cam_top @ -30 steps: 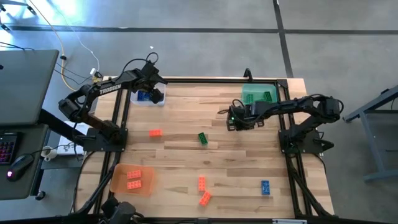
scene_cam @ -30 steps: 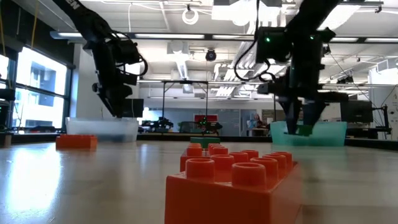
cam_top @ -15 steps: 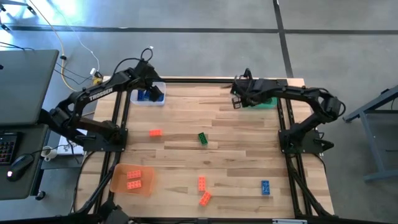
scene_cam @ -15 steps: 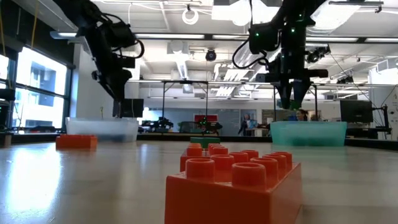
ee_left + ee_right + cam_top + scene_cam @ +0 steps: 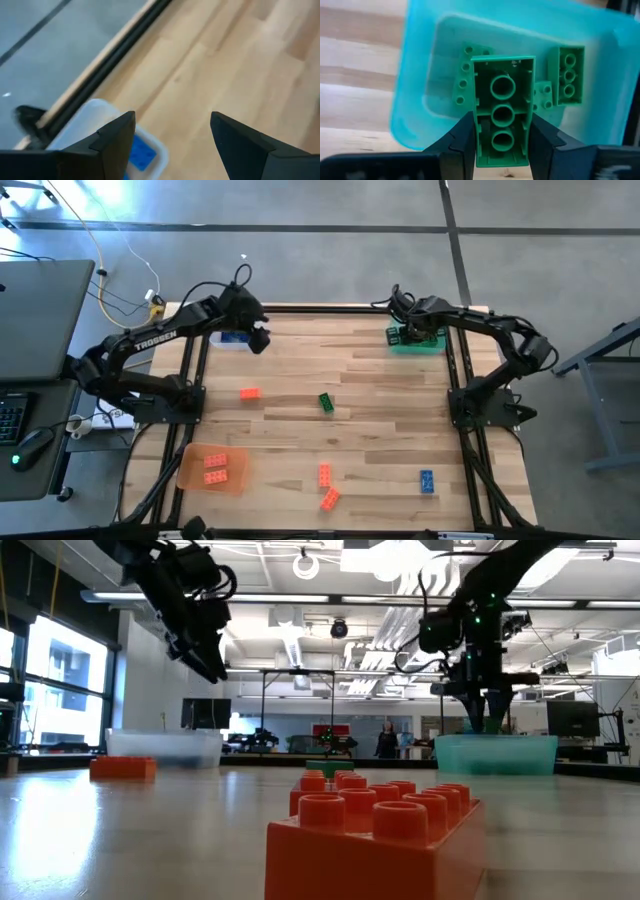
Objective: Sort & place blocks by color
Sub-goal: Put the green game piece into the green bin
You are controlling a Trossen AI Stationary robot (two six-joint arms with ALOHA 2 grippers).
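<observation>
Pale wood-plank table (image 5: 380, 405), glossy studded plastic blocks (image 5: 375, 840), translucent teal plastic tray (image 5: 600, 95)

My right gripper (image 5: 502, 135) hangs at the upper right of the overhead frame (image 5: 410, 332), the arm bent back from its base at the table's right edge, wrist pointing down. Its two dark fingers (image 5: 462, 137) press from either side on a green block (image 5: 502, 107). My left gripper (image 5: 172, 132) sits at the upper left of the overhead frame (image 5: 258, 338), raised high in the table-level view, its arm stretched forward. Those fingers (image 5: 117, 137) stand wide apart, holding nothing.
</observation>
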